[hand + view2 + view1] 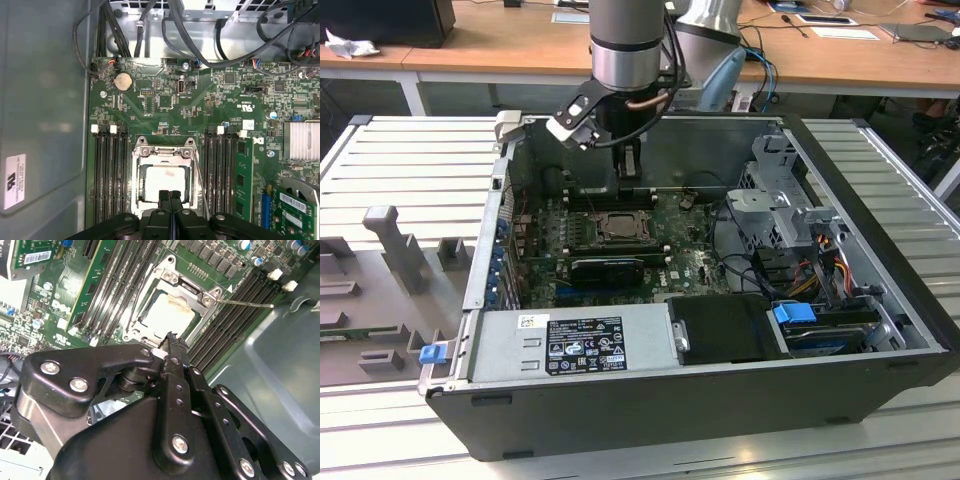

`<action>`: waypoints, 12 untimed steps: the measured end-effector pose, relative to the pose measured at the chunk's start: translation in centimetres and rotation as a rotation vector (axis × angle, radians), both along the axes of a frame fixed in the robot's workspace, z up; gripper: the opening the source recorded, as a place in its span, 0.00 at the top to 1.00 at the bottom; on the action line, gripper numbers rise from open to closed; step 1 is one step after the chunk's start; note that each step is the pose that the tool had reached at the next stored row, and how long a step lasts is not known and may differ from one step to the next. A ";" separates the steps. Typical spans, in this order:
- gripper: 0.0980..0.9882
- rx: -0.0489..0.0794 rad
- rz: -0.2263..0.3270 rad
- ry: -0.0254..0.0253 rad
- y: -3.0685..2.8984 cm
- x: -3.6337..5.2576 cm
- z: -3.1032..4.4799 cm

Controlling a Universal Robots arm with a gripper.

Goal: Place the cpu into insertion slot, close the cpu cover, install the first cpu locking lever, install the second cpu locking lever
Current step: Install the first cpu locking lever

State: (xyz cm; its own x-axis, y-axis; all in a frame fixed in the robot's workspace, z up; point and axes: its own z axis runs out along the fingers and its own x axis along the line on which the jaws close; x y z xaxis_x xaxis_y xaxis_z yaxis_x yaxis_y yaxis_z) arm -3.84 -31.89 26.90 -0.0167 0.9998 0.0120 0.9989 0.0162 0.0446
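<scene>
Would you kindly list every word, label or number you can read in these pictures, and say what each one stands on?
None can be read with certainty; every print is too small.
Power supply label, exterior view: white print on black, unreadable.
White sticker on the case wall, first wrist view: unreadable.
Barcode sticker on a green card, second wrist view: unreadable.
Motherboard white lettering: unreadable.

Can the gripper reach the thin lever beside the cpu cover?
Probably yes: the gripper hangs right above the cover, and the lever sticks out beside it with nothing over it.
</scene>
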 end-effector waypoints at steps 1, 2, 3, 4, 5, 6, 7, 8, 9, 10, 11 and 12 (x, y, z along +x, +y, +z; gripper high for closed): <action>0.99 0.000 0.001 -0.0001 0.00 0.00 0.07; 0.99 -0.001 0.011 -0.0002 0.00 0.00 0.07; 0.99 -0.001 0.029 -0.0002 0.00 -0.01 0.07; 0.99 -0.001 0.051 0.0000 0.00 -0.01 0.08; 0.99 -0.001 0.068 0.0000 0.00 -0.01 0.07; 0.99 -0.001 0.087 -0.0001 0.00 -0.01 0.07; 0.99 -0.001 0.104 -0.0001 0.00 -0.01 0.06; 0.99 -0.001 0.124 0.0000 0.00 0.00 0.06; 0.99 -0.001 0.143 0.0000 0.00 0.00 0.06; 0.99 -0.002 0.169 0.0000 0.00 0.00 0.05; 0.99 -0.002 0.180 -0.0001 0.00 0.00 0.05; 0.99 -0.002 0.195 0.0000 0.00 0.00 0.05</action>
